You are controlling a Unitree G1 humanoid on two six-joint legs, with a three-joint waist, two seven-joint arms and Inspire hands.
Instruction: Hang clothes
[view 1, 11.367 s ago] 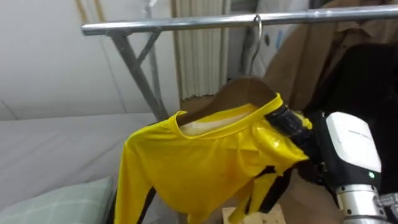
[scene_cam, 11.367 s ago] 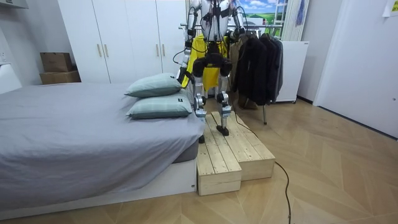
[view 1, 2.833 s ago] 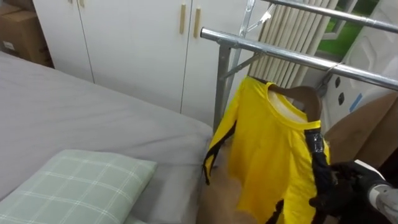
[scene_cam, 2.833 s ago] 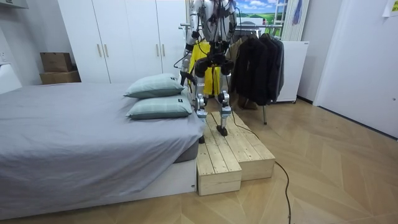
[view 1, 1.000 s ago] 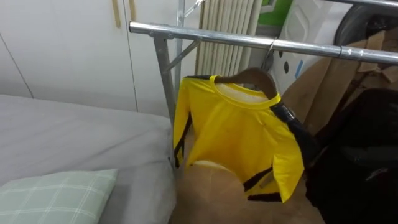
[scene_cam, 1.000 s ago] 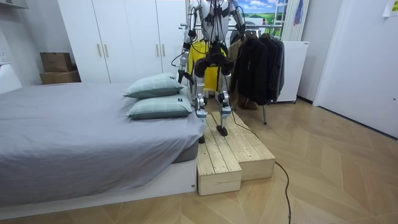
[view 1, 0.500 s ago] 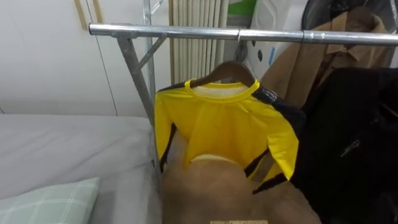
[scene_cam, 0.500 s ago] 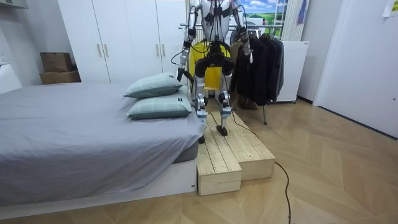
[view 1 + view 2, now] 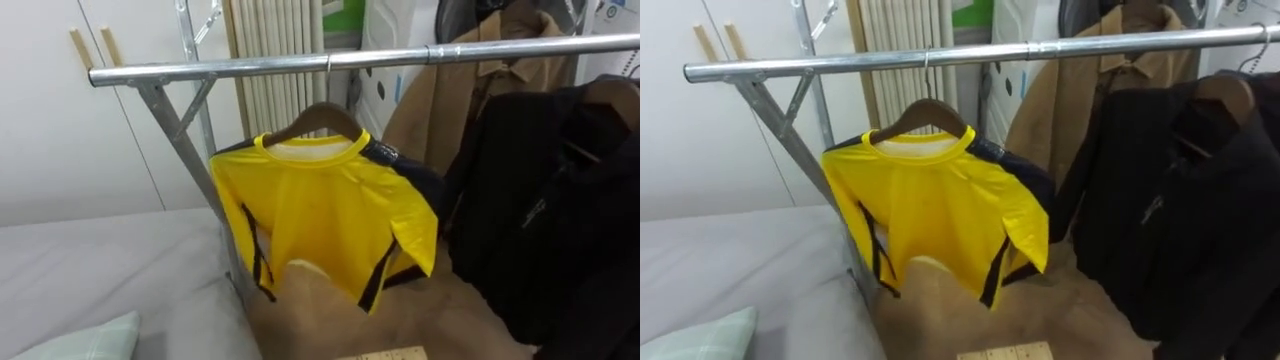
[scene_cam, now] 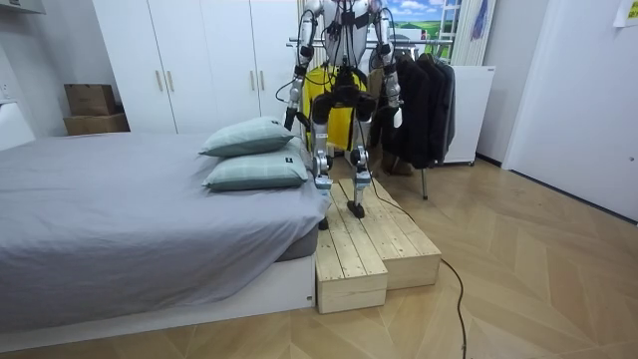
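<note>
The bed [image 9: 100, 270] lies at your left. Beyond it, the yellow shirt [image 9: 320, 210] hangs by its wooden hanger [image 9: 320, 115] from the rail [image 9: 250, 66], just beside the brown coat [image 9: 440, 120]. The hook only rests over the rail, so a careless arm swing could knock it off. In the room view both arms hang low. I cannot tell whether the left robot hand [image 10: 290, 119] or the right robot hand [image 10: 396, 117] is open or closed.
</note>
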